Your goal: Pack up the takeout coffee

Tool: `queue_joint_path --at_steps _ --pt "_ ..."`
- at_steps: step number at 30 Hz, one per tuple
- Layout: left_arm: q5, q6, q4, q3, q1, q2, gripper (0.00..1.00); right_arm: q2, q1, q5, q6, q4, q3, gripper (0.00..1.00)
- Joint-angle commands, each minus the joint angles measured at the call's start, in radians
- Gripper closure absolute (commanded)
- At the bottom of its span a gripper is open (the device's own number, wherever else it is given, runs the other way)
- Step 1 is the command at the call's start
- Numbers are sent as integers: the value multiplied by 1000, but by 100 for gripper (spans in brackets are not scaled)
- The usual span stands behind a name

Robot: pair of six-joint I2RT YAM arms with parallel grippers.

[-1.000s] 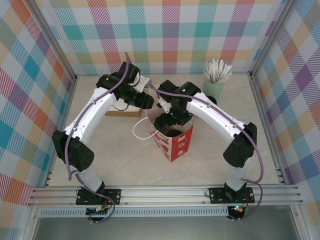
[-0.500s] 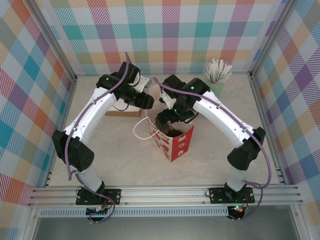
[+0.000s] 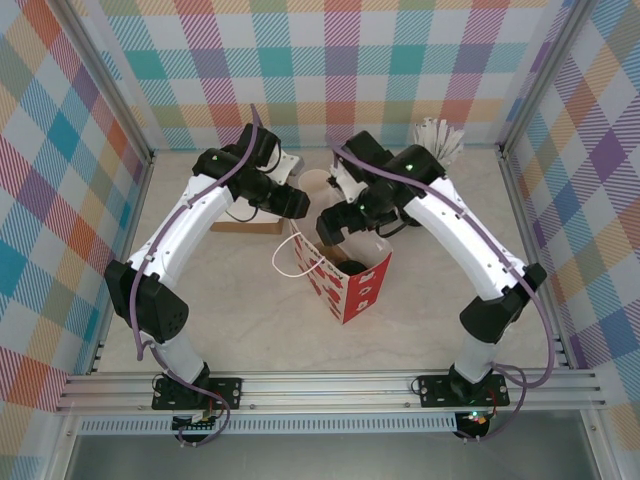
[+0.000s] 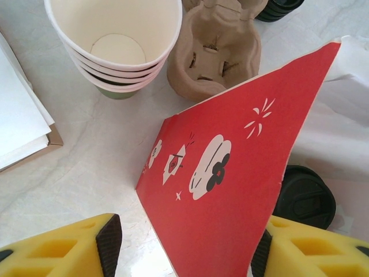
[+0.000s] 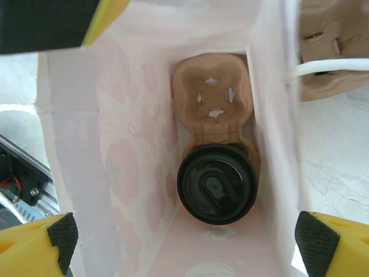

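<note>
The right gripper [image 5: 187,239] hangs above the open mouth of the paper bag [image 3: 350,285], jaws spread wide and holding nothing, its black-padded fingertips [image 5: 62,235] at the lower corners of the wrist view. Directly below it, on the bag's floor, the takeout coffee [image 5: 217,183] stands upright with its black lid on top. It sits in one pocket of a two-cup cardboard carrier [image 5: 212,98], and the other pocket is unfilled. The left gripper [image 4: 184,254] is at the bag's rim with its jaws apart, straddling the red printed side wall: one pad is just beside the wall's edge, and the other is clear of it over the marbled table [image 4: 86,173]. The bag's white handle loop [image 3: 285,262] droops outward on the left-arm side. Past the bag, toward the back, are a stack of cream-lined paper cups [image 4: 115,46], nested brown carriers [image 4: 216,55] just beside it, and a pile of black lids [image 4: 279,7]. A pale-mint cup of white sticks [image 3: 432,150] stands near the back right corner.
</note>
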Motion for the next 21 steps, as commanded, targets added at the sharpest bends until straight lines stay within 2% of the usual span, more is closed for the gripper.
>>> queue_joint_path --at_steps 1,6,12,21 --pt "24 -26 15 49 4 -9 37 -50 -26 -32 25 -12 44 2" --pt "18 -53 17 91 5 -16 29 -78 -85 -32 25 -13 57 4" --pt "-3 -104 56 96 7 -71 19 -123 -206 3 8 -14 37 7" --pt "-118 -192 185 -73 6 -277 11 -181 -427 57 -11 94 -83 11"
